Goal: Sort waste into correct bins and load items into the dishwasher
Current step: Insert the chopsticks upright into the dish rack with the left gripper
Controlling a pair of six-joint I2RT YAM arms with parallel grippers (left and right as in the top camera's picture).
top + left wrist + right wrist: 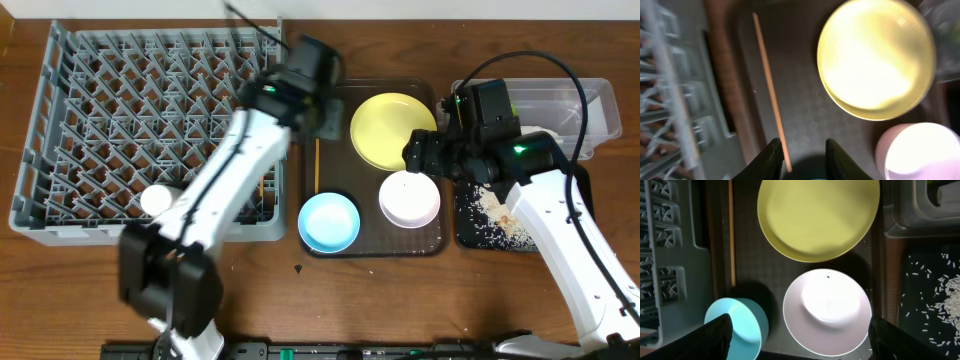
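Observation:
On the brown serving tray (338, 180) lie a yellow plate (392, 130), a white bowl (409, 198), a light-blue bowl (329, 221) and one wooden chopstick (317, 165). My left gripper (322, 112) hovers over the tray's far left corner. In its wrist view the left gripper (802, 144) is open, and the chopstick (770, 90) lies flat with its near end just beside the left finger (771, 159), not clamped. My right gripper (805, 340) stands wide open above the white bowl (827, 312), with the light-blue bowl (742, 327) under its left finger.
The grey dish rack (100, 100) fills the left of the table, and a thin yellowish stick (262, 186) shows in it by the left arm. At the right stand a clear tub (565, 105) and a black tray (470, 225) holding rice grains (497, 215).

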